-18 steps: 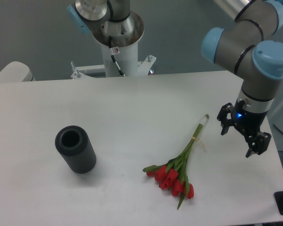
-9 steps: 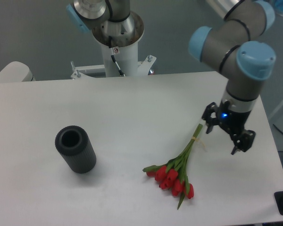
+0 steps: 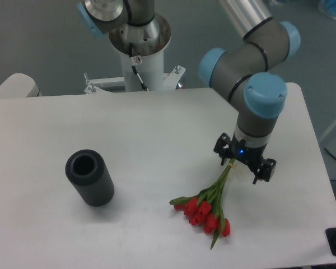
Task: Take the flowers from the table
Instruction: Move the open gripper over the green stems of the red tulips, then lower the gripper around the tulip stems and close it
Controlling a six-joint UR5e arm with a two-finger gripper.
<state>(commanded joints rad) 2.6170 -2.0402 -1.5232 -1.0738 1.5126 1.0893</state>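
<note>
**Red tulips waiting, fingers poised over the stems**

Red blooms sit nearest the lower edge of the frame, right of centre: the flowers (image 3: 208,208) lie flat on the white surface (image 3: 157,140), heads toward the bottom, green stems running up and to the right. Just above the heads, the gripper (image 3: 244,164) hangs over the upper end of the stems, its fingers (image 3: 220,149) spread apart on either side and gripping nothing. The fingertips do not touch the surface; they are still well above it.

By my judgement the approach is in hand and the grasp is not yet made. Next the fingers need to sink low enough to straddle the thin stems, close firmly, then lift.

Left of centre lies a dark ribbed cylinder (image 3: 90,178), well apart. Farthest back, at upper centre, stands the arm's pedestal (image 3: 141,61).
</note>
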